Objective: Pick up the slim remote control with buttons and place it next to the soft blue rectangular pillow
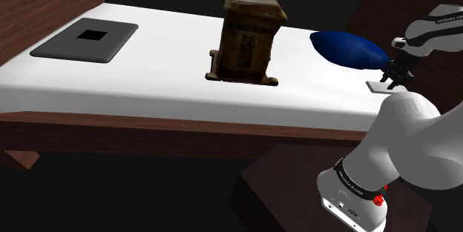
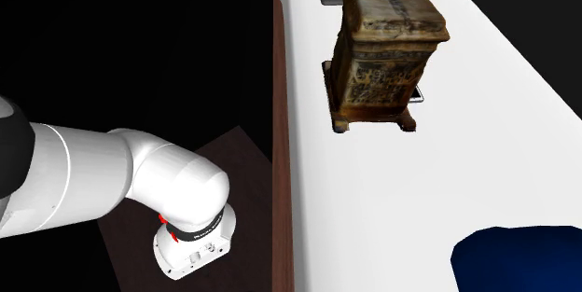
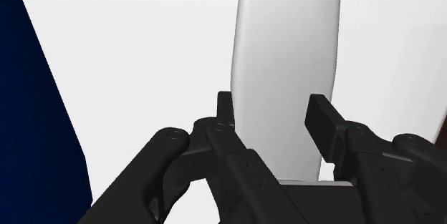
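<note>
Hovering over slim plain pale-grey remote (image 3: 286,51), gripper (image 3: 272,106) beside navy pillow (image 3: 29,115)

We're in a bedroom here: a bed (image 1: 133,90) with a white sheet, set in a dark wooden frame (image 1: 148,128), a blue pillow (image 1: 349,49) lying on top.

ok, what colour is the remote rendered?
Plain greyish-white slim remote, no buttons drawn; wrist view shows it best.

Small dark lettering is running along the white arm's upper link (image 1: 444,17), and pale lettering is circling the dark band (image 1: 353,181) near the arm's base. Both are too tiny to be read with certainty.
</note>
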